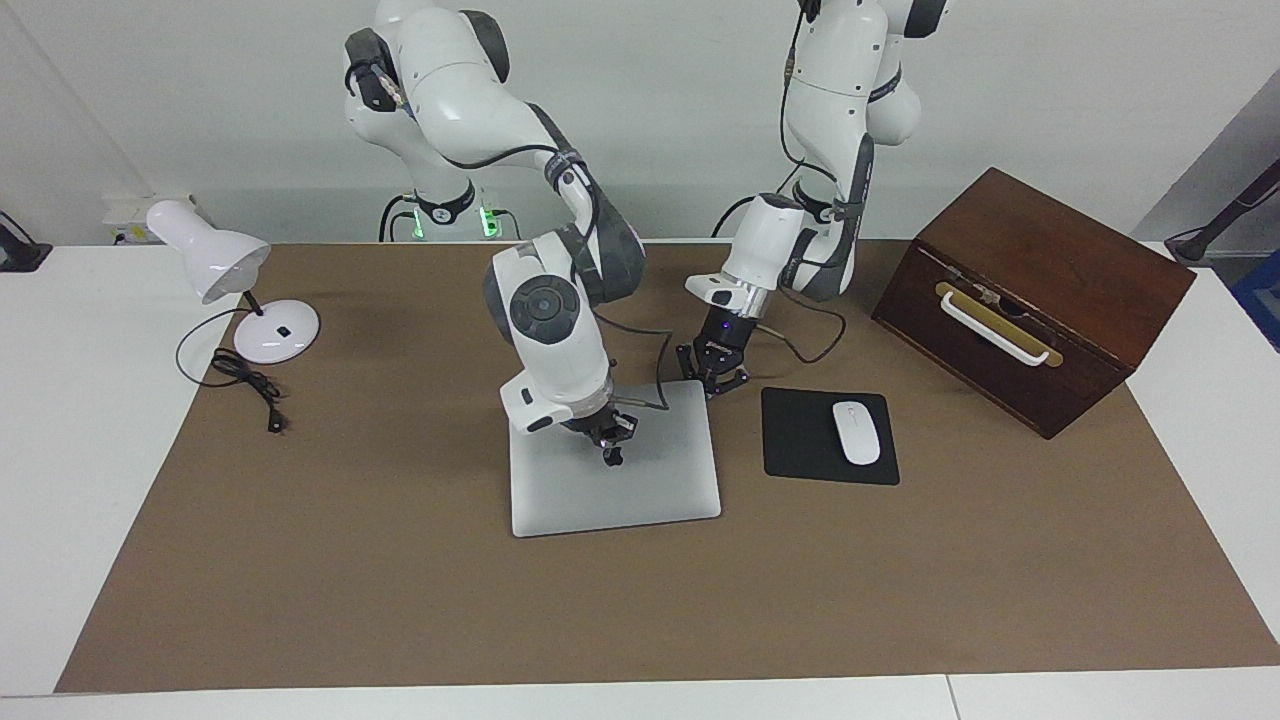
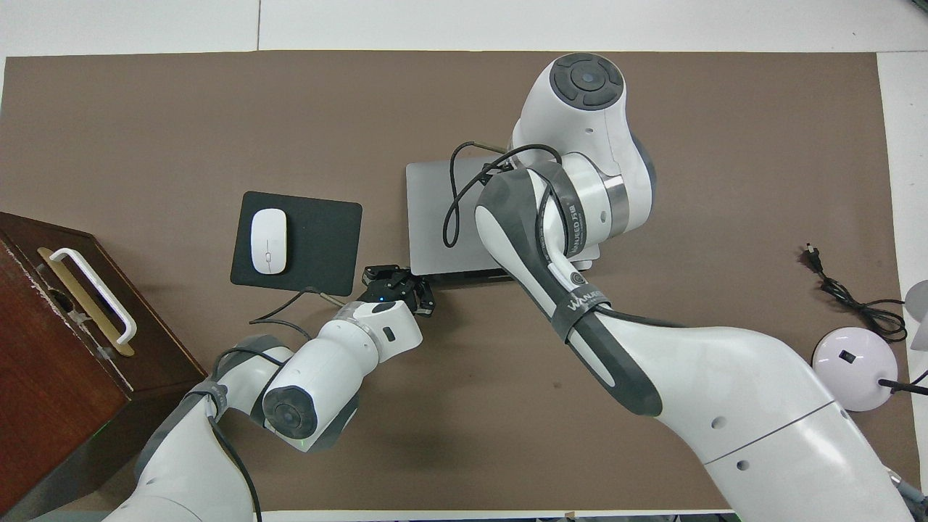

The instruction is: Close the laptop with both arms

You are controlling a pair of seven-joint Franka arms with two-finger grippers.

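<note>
Now the laptop [image 1: 612, 468] lies flat and shut on the brown mat [image 1: 400, 580], in the middle of the table, just beside the black pad [image 1: 800, 440] with the mouse [image 1: 856, 432] on it. The right gripper [image 1: 611, 447] is over the lid, fingers clenched with nothing in them, most likely because a closed tip is good for pushing a lid down. The left gripper [image 1: 722, 383] is clenched too and empty, low at the laptop's corner nearest the robots, on the pad's side; I think it is there to steady the hinge end. The facing view shows the right gripper's tip just above or maybe touching the lid; I cannot tell which. The overhead view hides that tip under the big right arm [image 2: 580, 217], but it shows the left gripper [image 2: 400, 284] sitting right at the laptop's [image 2: 431, 217] edge.
</note>
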